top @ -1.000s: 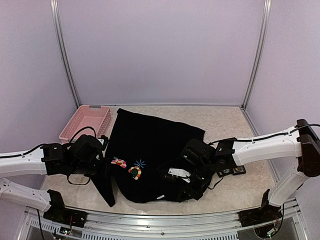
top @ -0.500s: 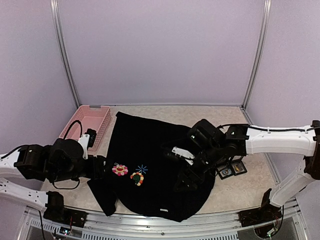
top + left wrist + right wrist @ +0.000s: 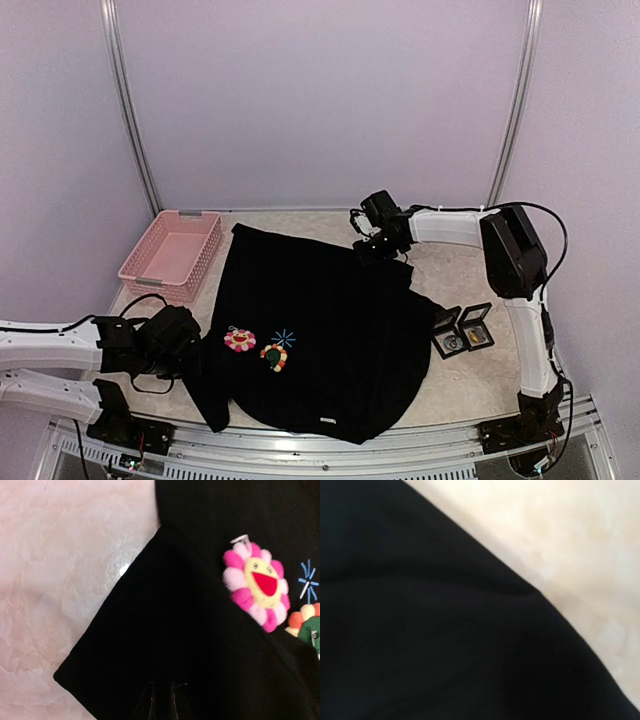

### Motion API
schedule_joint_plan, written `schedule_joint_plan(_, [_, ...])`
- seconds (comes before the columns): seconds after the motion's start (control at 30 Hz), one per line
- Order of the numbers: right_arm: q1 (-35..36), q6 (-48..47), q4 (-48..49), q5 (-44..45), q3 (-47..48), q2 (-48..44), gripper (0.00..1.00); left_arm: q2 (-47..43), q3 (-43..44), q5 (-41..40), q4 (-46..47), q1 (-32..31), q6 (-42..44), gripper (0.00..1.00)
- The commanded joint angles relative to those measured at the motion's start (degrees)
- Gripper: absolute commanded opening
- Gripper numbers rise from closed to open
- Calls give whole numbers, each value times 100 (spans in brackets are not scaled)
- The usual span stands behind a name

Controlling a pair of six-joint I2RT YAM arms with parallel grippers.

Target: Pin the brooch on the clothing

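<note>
Top external view: the clothing (image 3: 320,320) lies spread on the table (image 3: 460,265), its white hem label (image 3: 322,421) too small to read. The brooch (image 3: 453,342) sits in an open case (image 3: 441,351) beside it. The left gripper (image 3: 192,350) is at a sleeve and the right gripper (image 3: 379,244) at the far edge; I cannot tell whether either claw is apart or together.

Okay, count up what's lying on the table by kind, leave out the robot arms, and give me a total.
Black T-shirt: 1
Pink basket: 1
Small boxes: 2
Smiling-flower patches on the shirt, pink and orange: 2
Total: 6
</note>
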Motion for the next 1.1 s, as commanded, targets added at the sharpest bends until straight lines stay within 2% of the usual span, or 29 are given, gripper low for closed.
schedule_joint_plan(0.0, [-114,-97,-671,201,814,742,18,255,-524,677,603,158,-450,10])
schedule_joint_plan(0.1, [-175,-133,-882,247,1409,1100,19,578,-763,813,511,169,-703,9])
schedule_joint_plan(0.2, [-275,-182,-1097,442,1725,1036,24,548,-980,991,457,159,-850,9])
schedule_joint_plan(0.27, [-434,-189,-1079,608,1531,769,35,303,-925,825,346,165,-988,9])
schedule_joint_plan(0.37, [-765,-117,-948,517,867,301,56,-40,-213,105,-193,108,-1101,9])
schedule_joint_plan(0.47, [-1085,-38,-891,232,257,17,69,93,1031,-764,-482,-17,-397,15])
schedule_joint_plan(0.53, [-1223,-9,-879,67,-8,-51,73,470,1874,-1257,-497,100,427,30])
schedule_joint_plan(0.57, [-1277,5,-823,-54,-139,-67,73,700,2212,-1332,-339,279,905,37])
schedule_joint_plan(0.63, [-1362,42,-613,-584,-346,-51,73,1202,2586,-774,392,851,1987,46])
schedule_joint_plan(0.7, [-1417,90,-505,-1027,-340,65,70,1731,2791,-11,1139,1463,2410,48])
schedule_joint_plan(0.77, [-1421,135,-575,-1131,-199,210,62,2506,3123,441,1669,1888,2606,50])
schedule_joint_plan(0.8, [-1426,161,-568,-1134,-166,246,52,2949,3465,623,1836,2018,2679,52])
schedule_joint_plan(0.87, [-1433,137,-441,-1359,-163,215,25,3872,4113,905,1795,2224,2816,54])
schedule_joint_plan(0.93, [-1435,45,-396,-1902,-95,165,5,4584,4671,977,1699,2252,2939,54])
schedule_joint_plan(0.97, [-1429,-1,-474,-2181,0,161,0,4925,4806,1032,1747,2263,2981,54])
schedule_joint_plan(1.07, [-1273,-219,-591,-2770,208,-46,0,5242,4885,1172,2074,2342,2984,55])
